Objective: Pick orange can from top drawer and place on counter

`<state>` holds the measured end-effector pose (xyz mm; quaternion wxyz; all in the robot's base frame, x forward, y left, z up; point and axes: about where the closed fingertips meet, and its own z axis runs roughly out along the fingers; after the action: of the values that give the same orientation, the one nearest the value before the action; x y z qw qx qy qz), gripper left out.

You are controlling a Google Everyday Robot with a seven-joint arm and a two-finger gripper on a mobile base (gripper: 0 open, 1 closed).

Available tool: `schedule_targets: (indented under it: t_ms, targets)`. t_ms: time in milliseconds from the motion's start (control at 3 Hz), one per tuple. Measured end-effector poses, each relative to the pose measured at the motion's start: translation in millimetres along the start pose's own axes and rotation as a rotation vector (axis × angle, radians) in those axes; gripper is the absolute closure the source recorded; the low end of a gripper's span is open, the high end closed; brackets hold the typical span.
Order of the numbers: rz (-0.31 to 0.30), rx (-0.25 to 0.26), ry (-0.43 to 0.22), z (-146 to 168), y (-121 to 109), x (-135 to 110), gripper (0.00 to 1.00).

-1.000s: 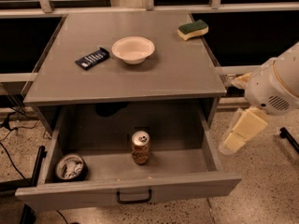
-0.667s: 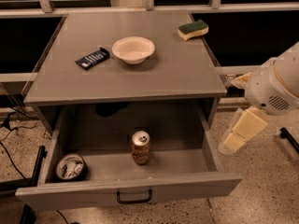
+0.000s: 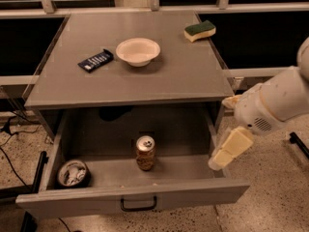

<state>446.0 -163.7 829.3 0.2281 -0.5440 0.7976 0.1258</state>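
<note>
The orange can (image 3: 145,152) stands upright in the middle of the open top drawer (image 3: 130,197), silver top up. The drawer is pulled out from under the counter (image 3: 130,76), and its black handle is at the front. My gripper (image 3: 231,149) hangs at the drawer's right edge, to the right of the can and apart from it, holding nothing. The white arm reaches in from the right.
A short dark tin with white contents (image 3: 73,172) sits in the drawer's front left corner. On the counter are a white bowl (image 3: 138,50), a dark flat packet (image 3: 95,60) and a yellow-green sponge (image 3: 200,30). Black cables lie on the floor at the left.
My gripper and arm have moved a little left and down, closer to the drawer's right side. The can and the other things have not moved.
</note>
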Motion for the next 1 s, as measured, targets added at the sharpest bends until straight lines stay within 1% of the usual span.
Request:
schedule_targets:
  t_ms: [333, 667, 1000]
  targets:
    - [0.034, -0.042, -0.104, 50.5, 4.6, -2.4, 0.00]
    - [0.070, -0.054, -0.190, 83.7, 9.6, -6.4, 0.00]
    - [0.066, -0.050, -0.188, 82.7, 8.9, -8.7, 0.00]
